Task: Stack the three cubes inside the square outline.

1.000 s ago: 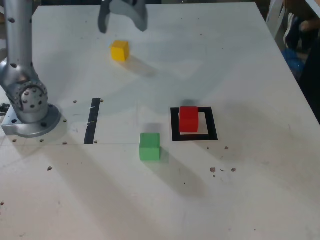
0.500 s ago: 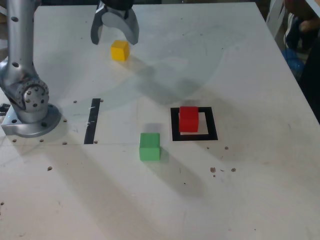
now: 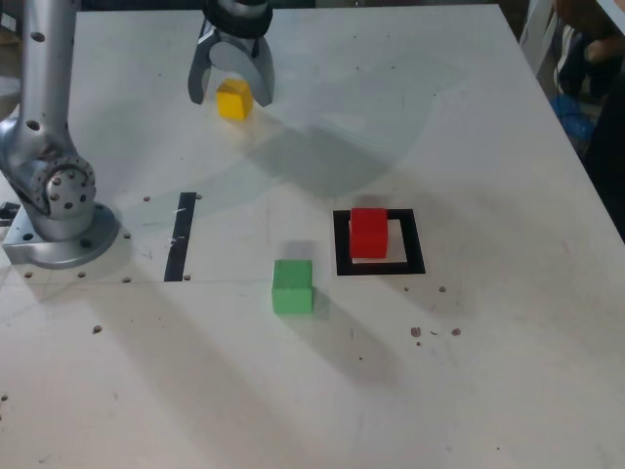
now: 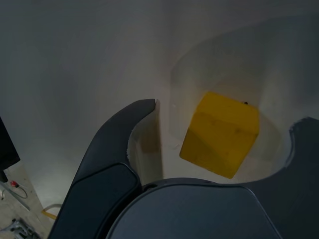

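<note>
Two open fingers [image 3: 199, 78] of a Unitree Z1 arm [image 3: 46, 98] stand wide around a yellow cube [image 3: 234, 100] on a white desk [image 3: 469, 362], gripping nothing. A red cube [image 3: 369, 234] sits inside the black square outline [image 3: 414, 244], while a green cube [image 3: 292, 287] rests outside it, toward the exterior view's left, between the frame and a straight black tape strip [image 3: 180, 237].

can't see the arm [image 3: 47, 88] past the exterior view's top edge, nor the stretch of square outline [image 3: 412, 244] behind the red cube [image 3: 369, 234]; can't make out the dim clutter [image 3: 574, 112] beyond the table [image 3: 488, 371].
</note>
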You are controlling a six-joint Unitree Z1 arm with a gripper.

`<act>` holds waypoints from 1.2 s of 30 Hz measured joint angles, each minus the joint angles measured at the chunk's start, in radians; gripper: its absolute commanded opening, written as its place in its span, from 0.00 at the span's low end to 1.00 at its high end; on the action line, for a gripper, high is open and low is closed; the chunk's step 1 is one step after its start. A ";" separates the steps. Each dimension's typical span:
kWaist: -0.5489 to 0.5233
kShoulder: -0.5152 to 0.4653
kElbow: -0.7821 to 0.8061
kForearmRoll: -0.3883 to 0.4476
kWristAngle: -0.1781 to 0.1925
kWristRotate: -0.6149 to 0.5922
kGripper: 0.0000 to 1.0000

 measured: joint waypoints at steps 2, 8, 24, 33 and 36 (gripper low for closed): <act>0.000 0.000 0.002 -0.008 -0.002 0.000 0.74; 0.000 0.000 0.006 -0.028 -0.006 0.000 0.60; 0.000 0.000 0.015 -0.044 -0.030 0.001 0.50; 0.000 0.001 -0.010 -0.022 -0.092 0.006 0.43; 0.000 0.001 -0.020 -0.010 -0.098 0.006 0.35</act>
